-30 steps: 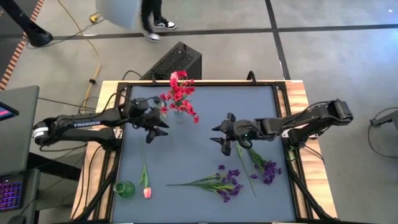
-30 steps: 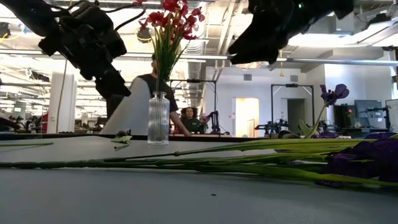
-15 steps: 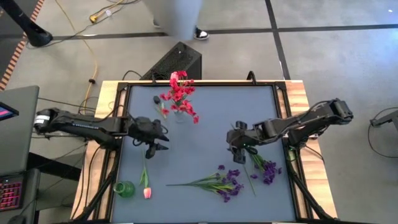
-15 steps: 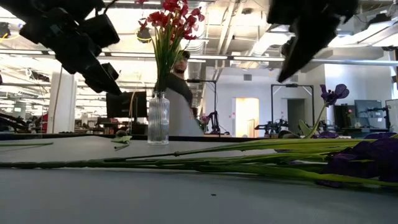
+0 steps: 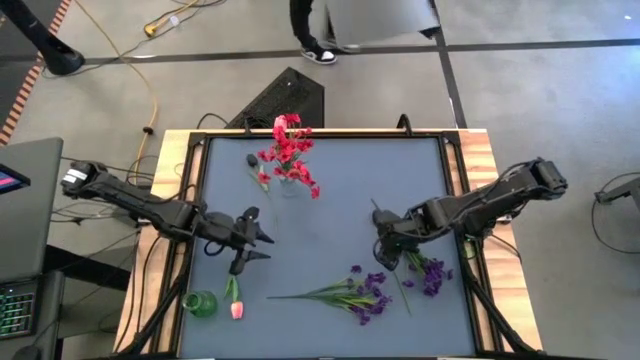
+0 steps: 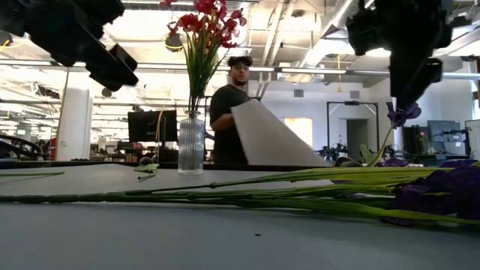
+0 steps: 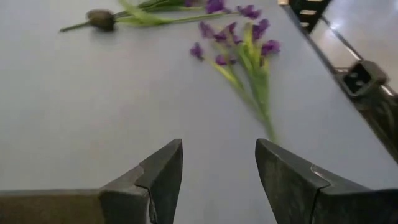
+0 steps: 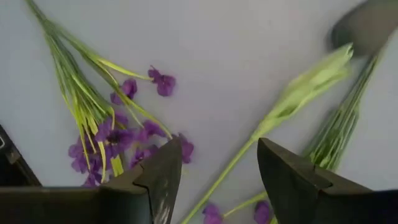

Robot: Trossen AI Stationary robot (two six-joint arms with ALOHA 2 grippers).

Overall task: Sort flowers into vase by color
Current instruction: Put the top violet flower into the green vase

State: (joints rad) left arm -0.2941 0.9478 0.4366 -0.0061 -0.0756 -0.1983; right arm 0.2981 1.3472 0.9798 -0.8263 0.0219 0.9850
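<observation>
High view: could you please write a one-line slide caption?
Both open grippers, left and right, hover above pink tulip and purple irises.

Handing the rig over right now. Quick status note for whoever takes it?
Left gripper: open, empty, above the pink tulip.
Right gripper: open, empty, over the stems of a purple bunch.
Done: red flowers stand in the clear vase at the table's far side.
Left: pink tulip lies beside the green vase; both purple bunches, the second at the near edge, lie flat on the table.
</observation>
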